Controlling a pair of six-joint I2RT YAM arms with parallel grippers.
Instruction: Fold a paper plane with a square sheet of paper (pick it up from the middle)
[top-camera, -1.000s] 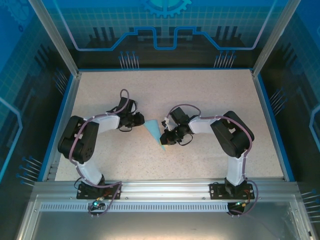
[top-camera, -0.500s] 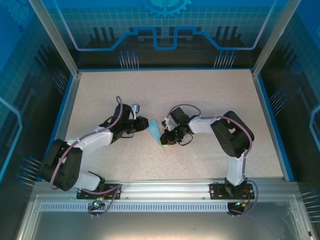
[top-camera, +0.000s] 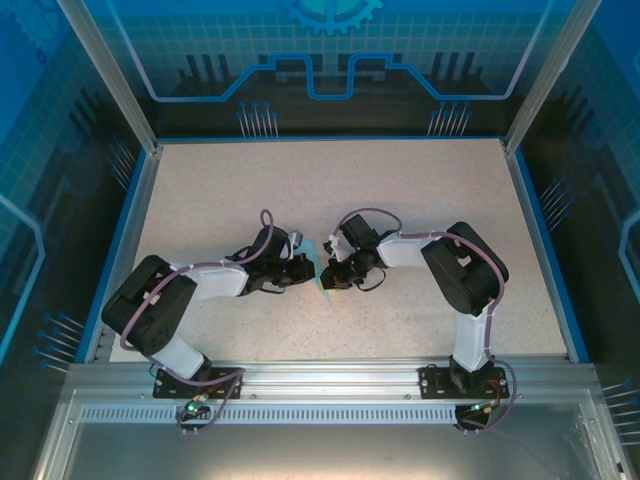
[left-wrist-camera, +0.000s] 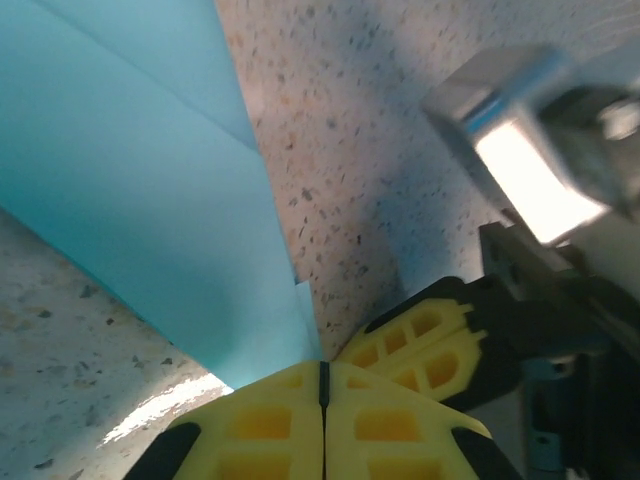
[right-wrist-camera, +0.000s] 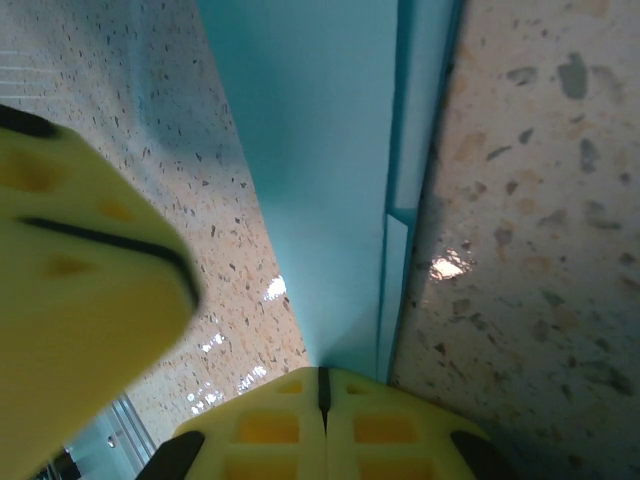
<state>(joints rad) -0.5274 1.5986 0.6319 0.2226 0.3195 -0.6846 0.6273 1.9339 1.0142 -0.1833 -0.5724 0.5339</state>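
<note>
Where my two arms meet at the middle of the table (top-camera: 430, 190), the light-blue paper (left-wrist-camera: 130, 170) sits between them, already folded into a narrow, layered shape rather than a flat square. At the left gripper (left-wrist-camera: 322, 378), my yellow pads are pressed together with no gap at the seam. The paper only passes behind that seam, so I read this as an empty gripper, not a pinch on the paper. At the right gripper (right-wrist-camera: 320, 378), the pads are likewise closed tight, and the tapering end of the paper disappears between them. A stepped edge along its right side shows at least two layers stacked there.

The two grippers lie just beside one another. From the left wrist, the right gripper's fingers (left-wrist-camera: 425, 340) stand immediately to the right of mine. From the right wrist, a blurred yellow finger (right-wrist-camera: 90, 270), presumably of the left gripper, looms at the left. I judge that the right grip is placed near the paper's tip so the layers cannot slip apart while a crease is set or adjusted: one gripper anchors, the other can pull or press.

The rest of the paper fans away from the pads, low over the speckled surface. Whether it rests on the table or is lifted slightly I cannot tell. From above, a thin blue sliver shows between the two wrists.
</note>
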